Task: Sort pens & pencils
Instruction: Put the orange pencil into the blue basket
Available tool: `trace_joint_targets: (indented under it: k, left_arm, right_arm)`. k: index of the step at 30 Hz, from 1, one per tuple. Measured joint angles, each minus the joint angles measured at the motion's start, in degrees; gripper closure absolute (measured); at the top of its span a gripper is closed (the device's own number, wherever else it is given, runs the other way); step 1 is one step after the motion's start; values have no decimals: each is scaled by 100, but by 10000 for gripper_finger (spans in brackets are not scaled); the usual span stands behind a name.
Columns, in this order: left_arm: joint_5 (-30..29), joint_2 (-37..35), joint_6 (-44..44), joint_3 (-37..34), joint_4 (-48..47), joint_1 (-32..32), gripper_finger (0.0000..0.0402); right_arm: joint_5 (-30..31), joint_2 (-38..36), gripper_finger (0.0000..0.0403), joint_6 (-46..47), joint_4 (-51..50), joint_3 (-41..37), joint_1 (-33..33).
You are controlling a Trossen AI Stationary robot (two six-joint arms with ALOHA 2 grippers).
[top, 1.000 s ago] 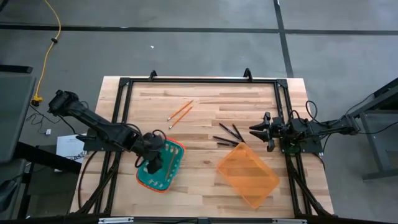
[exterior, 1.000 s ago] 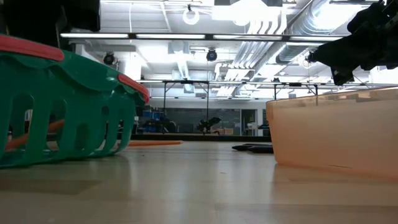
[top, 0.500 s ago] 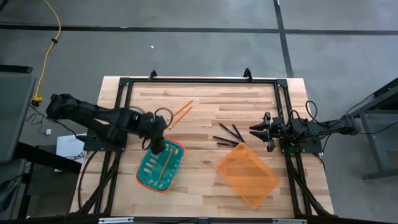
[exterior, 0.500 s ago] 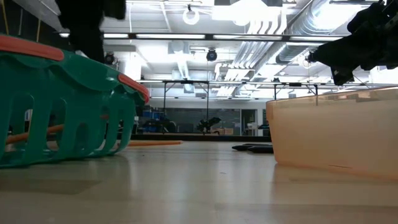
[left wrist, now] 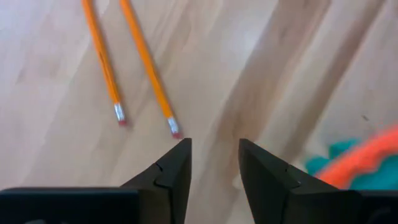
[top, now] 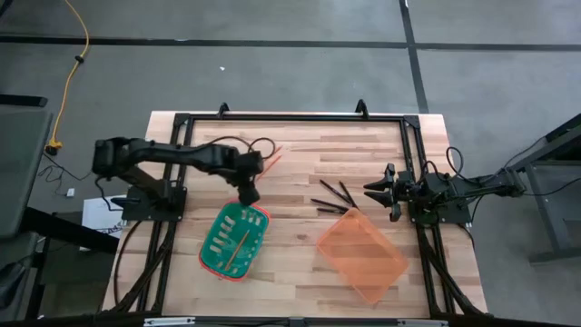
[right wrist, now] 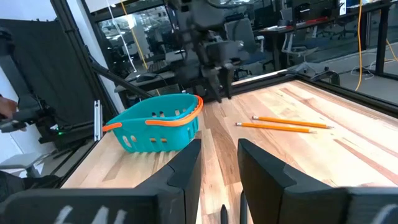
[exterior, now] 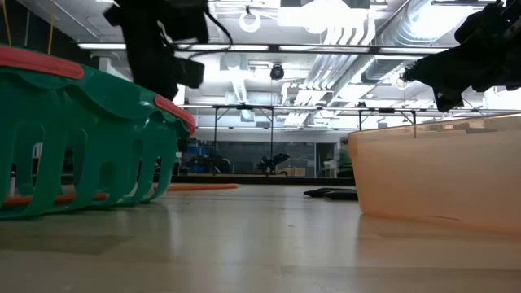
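Note:
Two orange pencils point(left wrist: 140, 62) lie side by side on the wooden table, eraser ends toward my left gripper point(left wrist: 214, 155). That gripper is open, points down and holds nothing, just near of them point(top: 272, 156) and past the far rim of the green basket point(top: 234, 241). One pencil point(top: 241, 245) lies on the basket's floor. Several dark pens point(top: 331, 198) lie in a loose fan on the table mid-right. My right gripper point(right wrist: 214, 162) waits open at the right edge, level, beside the pens.
A clear orange bin point(top: 361, 256) sits slanted near the table's front right, just near of the pens. A black frame point(top: 290, 118) runs around the tabletop. Bare wood lies between the basket and the bin.
My left gripper has swung from above the basket toward the table's far edge and a little right, ending beside the two loose pencils. The pencil in the basket has dropped from a tilted pose and now lies flat on the basket's floor.

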Motion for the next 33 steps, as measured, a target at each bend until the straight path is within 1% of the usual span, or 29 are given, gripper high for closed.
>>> trace_joint_targets:
  k: [6,11,21,25,29,33]
  left_arm:
    - [331,655,369,379,138,504,258]
    - [361,1104,628,847,121,779,257]
    - [485,2108,1008,1940,-430,1292,256]
    - [571,2510,1120,2149,-545,1353,256]
    - [428,2763,1166,2205,-547,1342,256]
    - [236,2844,1278,2203,-567,1346,256]
  right_arm:
    - [-2,2,306,1,0,0,0]
    - [0,4,306,1,0,1,-2]
    - [0,2,306,-1,0,-1,-2]
    - [0,4,306,1,0,-1,0]
    - [0,10,306,-1,0,-1,-2]
    - [-2,6,306,0,0,0,-1]
